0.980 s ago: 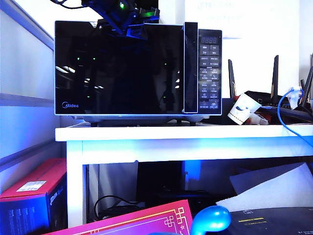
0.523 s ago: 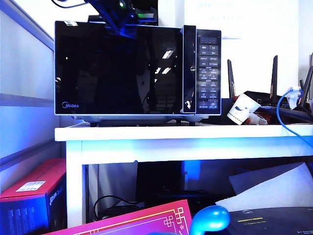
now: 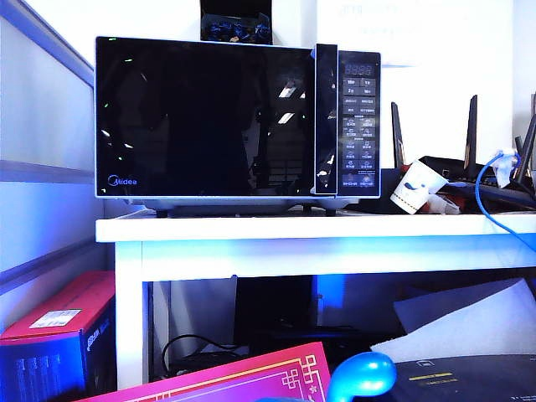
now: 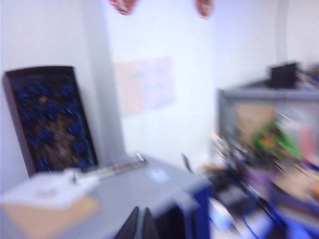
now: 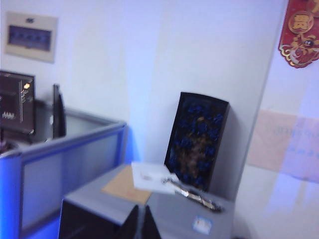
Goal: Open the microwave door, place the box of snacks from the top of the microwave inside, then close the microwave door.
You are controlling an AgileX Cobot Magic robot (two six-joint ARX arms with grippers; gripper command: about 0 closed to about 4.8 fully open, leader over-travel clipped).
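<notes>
In the exterior view a red and blue carton sits on the floor at far left, beside the white table. On the table stands the microwave, a black Midea model with silver trim. The microwave door is flush with the front, its glossy glass mirroring ceiling lights, the vertical handle strip at its right edge and the button panel beyond that. On top of the oven, against the wall, the dark box of blue-wrapped pieces leans upright. Neither arm shows in this view. Further right on the table are a white paper cup lying tilted, black router antennas and a blue cable.

The left wrist view is motion-blurred. The left gripper is raised above the microwave's grey top, pointing roughly level across it; its two dark fingertips lie pressed together with nothing between them. Flat sheets, pale white over tan, lie on that top near the dark box, well apart from the fingertips.

The right wrist view looks over the same top from the other side. The right gripper is likewise lifted clear, its fingers closed against each other and empty. The sheets lie flat on the oven just in front of the leaning dark box.
</notes>
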